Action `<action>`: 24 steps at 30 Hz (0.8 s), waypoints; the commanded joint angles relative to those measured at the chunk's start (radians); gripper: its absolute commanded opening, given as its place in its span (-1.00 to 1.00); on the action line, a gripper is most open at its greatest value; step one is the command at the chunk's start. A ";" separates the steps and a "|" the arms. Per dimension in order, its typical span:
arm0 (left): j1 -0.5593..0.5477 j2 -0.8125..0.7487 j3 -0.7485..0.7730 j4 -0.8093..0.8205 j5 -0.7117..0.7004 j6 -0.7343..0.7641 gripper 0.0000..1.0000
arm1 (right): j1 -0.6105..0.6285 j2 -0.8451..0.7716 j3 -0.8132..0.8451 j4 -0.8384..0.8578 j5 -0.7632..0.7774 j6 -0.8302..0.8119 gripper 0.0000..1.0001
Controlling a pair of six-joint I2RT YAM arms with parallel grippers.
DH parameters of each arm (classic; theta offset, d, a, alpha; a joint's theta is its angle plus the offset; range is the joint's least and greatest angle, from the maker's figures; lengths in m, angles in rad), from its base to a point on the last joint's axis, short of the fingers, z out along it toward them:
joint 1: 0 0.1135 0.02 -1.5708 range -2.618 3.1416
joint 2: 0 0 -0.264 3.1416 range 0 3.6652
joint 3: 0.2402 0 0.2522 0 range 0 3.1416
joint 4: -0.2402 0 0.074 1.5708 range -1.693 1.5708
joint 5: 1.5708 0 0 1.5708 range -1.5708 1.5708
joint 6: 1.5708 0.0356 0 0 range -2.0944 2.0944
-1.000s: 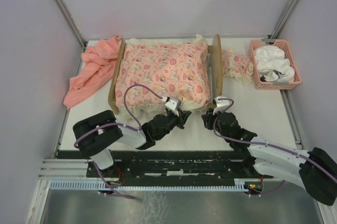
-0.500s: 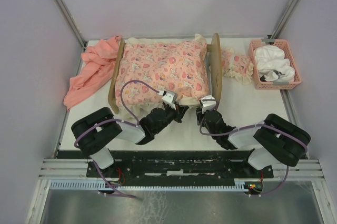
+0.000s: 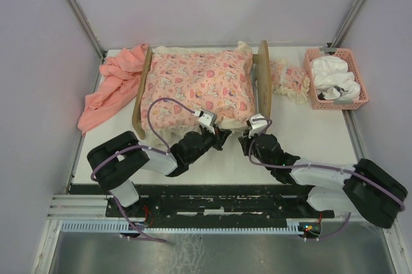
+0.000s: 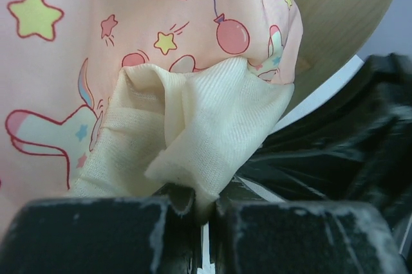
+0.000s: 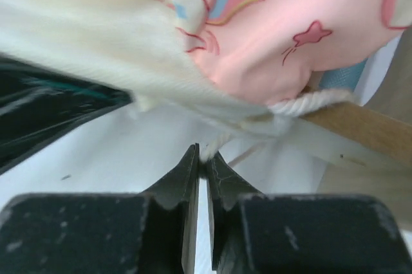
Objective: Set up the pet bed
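Overhead view of two robot arms reaching to a pet bed [image 3: 264,78] that sits toward the back of a white table [image 3: 302,126]. The bed's long axis runs left to right, with a wooden end board at each end. A pink cartoon-print cushion [image 3: 199,87] with a cream frill [image 4: 206,126] covers the top of the bed.

Both arms meet the bed at its near long side, so the bed lies just beyond each tool, away from the arm bases. The left tool [image 4: 205,206] is right of the middle of the bed's near side, its fingers pressed together on a fold of the frill. The right tool [image 5: 203,164] is at the bed's near right corner, beside the wooden rail. Its fingers are closed to a thin slit and a wisp of frill looks caught at the tips. Neither arm is clearly nearer.

Compared with a second ago, the right tool has closed up to the bed's corner and its arm has swung in to the left. The left arm has barely moved.
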 commanded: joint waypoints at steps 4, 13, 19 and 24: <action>0.009 0.033 -0.007 0.078 -0.026 -0.019 -0.95 | 0.003 -0.412 -0.041 -0.293 -0.309 0.257 -0.62; 0.009 0.065 0.009 0.082 0.015 -0.047 -0.95 | 0.004 -0.525 0.005 -0.521 -0.249 0.229 -0.08; 0.008 0.093 -0.003 0.125 0.038 -0.074 -0.95 | 0.003 -0.406 0.245 -0.706 -0.312 -0.068 -0.01; 0.008 0.075 -0.017 0.134 0.042 -0.077 -0.95 | 0.003 -0.270 0.409 -0.881 -0.239 -0.077 -0.10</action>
